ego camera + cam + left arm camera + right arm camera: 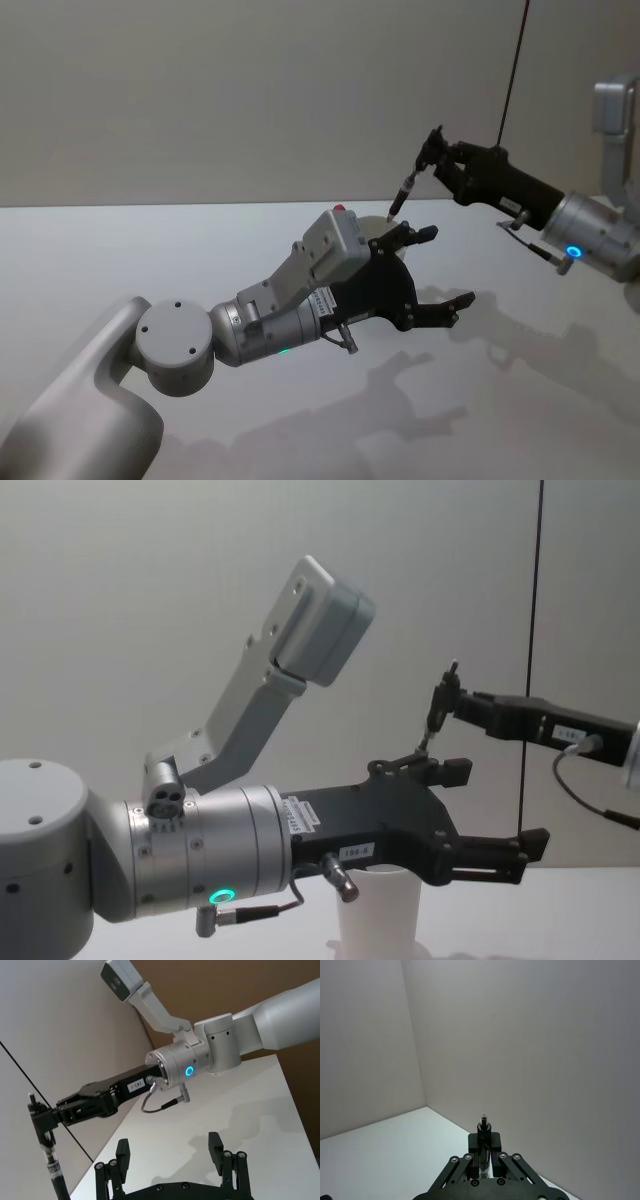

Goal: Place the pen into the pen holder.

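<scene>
Head view shows the right gripper (437, 157), black and slim-fingered, closed tight on the upper end of a thin dark pen with a silvery band (405, 186), which hangs tilted, tip down. Just below that tip, the plain white tapered paper cup (378, 908) stands on the smooth white table (120, 260). The left gripper (447, 272) hovers beside the cup, its black fingers spread wide, holding nothing.
</scene>
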